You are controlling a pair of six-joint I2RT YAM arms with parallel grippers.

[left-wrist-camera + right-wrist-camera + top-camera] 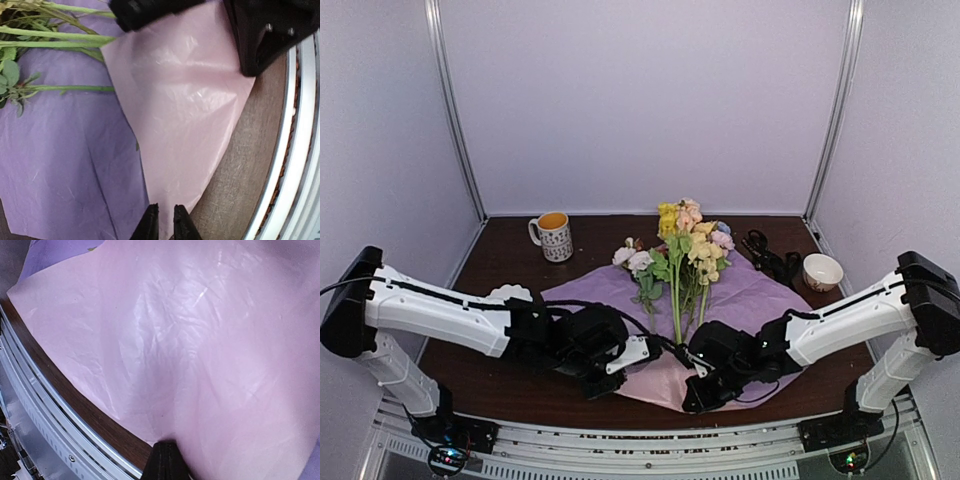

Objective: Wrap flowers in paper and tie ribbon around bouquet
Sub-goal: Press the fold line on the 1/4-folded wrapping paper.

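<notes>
The flowers (685,250) lie on the paper (760,295), blooms toward the back and stems (55,40) pointing at me. The sheet shows purple; its near corner is folded over, showing pale pink (180,110). My left gripper (166,215) hovers low over that pink fold near the table's front edge, its jaws a narrow gap apart with nothing between them. My right gripper (167,447) is shut on the pink paper (200,340), which puckers at its tip and drapes up around it. In the top view both grippers (638,352) (698,372) meet at the stem ends. I cannot pick out the ribbon.
A patterned mug (553,236) stands at the back left. A small bowl (822,271) and a black object (768,256) are at the back right. A white thing (510,293) lies by my left arm. The metal rail (650,440) runs just beyond the table's front edge.
</notes>
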